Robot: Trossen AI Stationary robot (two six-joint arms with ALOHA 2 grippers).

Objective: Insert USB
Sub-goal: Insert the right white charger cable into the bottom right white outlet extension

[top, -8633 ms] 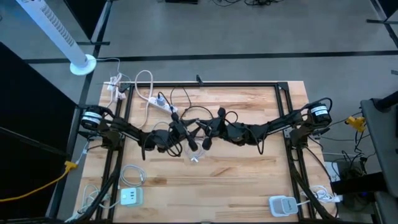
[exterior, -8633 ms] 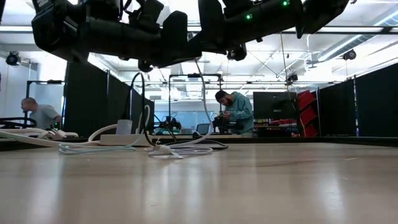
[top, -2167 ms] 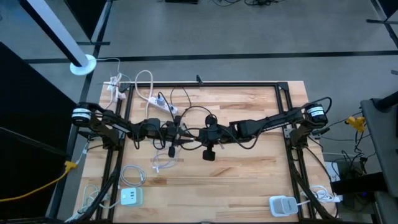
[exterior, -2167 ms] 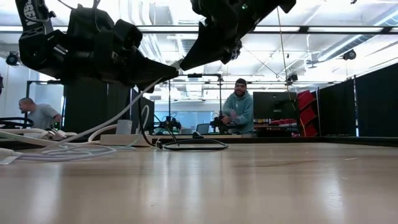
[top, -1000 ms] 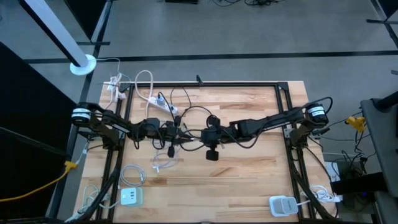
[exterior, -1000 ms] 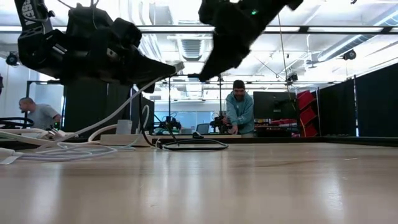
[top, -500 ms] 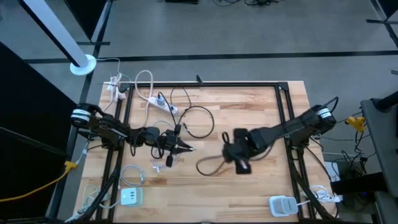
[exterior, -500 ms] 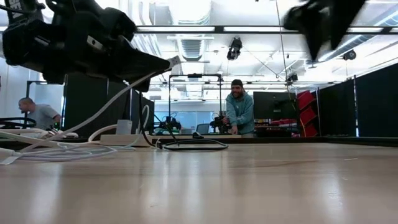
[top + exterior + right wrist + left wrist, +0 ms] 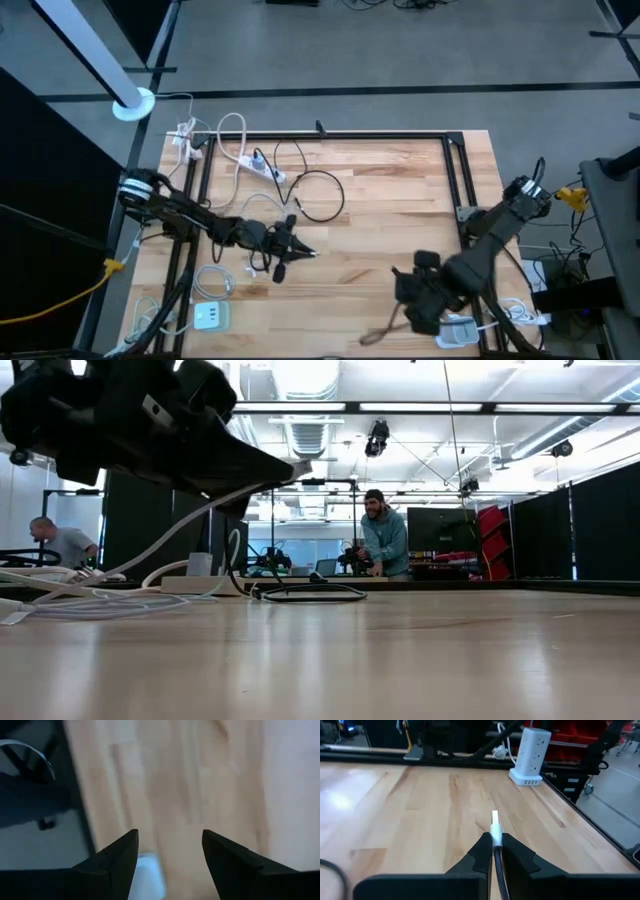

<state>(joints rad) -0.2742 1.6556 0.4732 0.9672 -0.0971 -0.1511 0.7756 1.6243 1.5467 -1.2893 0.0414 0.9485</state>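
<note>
Handoff done: my right tool (image 9: 418,300) has let go mid-bench and swung back to the bench's near right corner, fingers (image 9: 118,855) half open and empty above the white charger (image 9: 455,329). The left tool (image 9: 493,851) stays pinched on the USB plug (image 9: 494,820), raised over the middle of the bench and aimed, I think, across at that charger. Insertion is not yet begun.

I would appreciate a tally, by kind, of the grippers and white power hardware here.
Charger blocks: 2, left charger block, right charger block
Power strip: 1
USB plug: 1
Grippers: 2, left gripper, right gripper
Total: 6
</note>
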